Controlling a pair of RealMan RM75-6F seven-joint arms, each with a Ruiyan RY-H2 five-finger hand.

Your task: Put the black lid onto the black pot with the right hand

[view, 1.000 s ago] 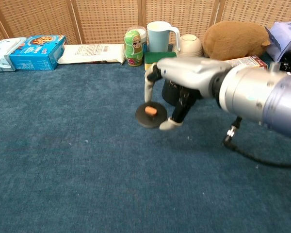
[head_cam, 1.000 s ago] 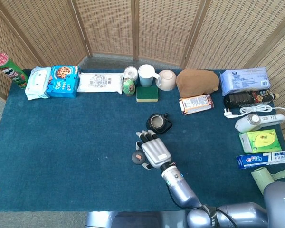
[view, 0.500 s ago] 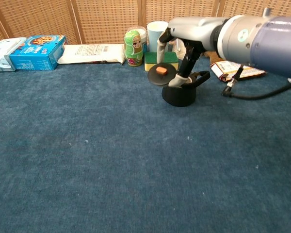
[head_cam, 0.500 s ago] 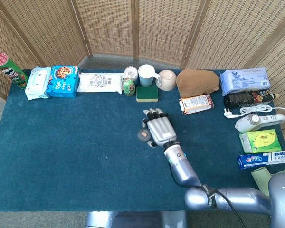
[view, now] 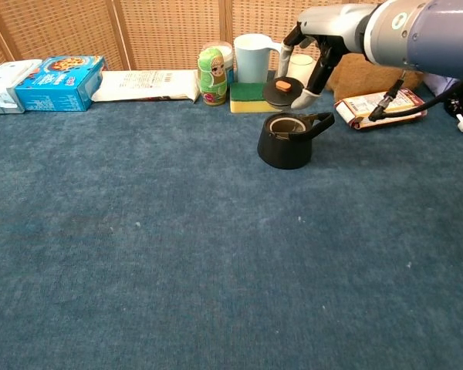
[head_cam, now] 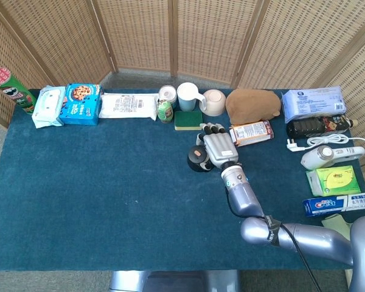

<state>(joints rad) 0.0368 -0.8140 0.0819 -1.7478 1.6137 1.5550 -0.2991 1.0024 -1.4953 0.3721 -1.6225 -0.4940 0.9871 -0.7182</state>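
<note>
the right hand (view: 307, 58) had carried the black lid (view: 282, 92) up since a second ago, when the lid was already held above the blue cloth; half a second ago it hung at the pot's left rim, and now it was higher and further back. the black pot (view: 287, 140) had not moved, standing open on the table (view: 139, 254) with its handle to the right.

in the head view the hand (head_cam: 216, 148) covered only the right part of the pot (head_cam: 195, 162), and the lid's dark top and orange knob showed to the left of the hand. the left hand was in neither view.

the arm reached in from the right, palm down, fingers pinched on the lid's rim, lid held level above the pot's far edge, not touching it, in front of the yellow-green sponge (view: 247, 95).
</note>
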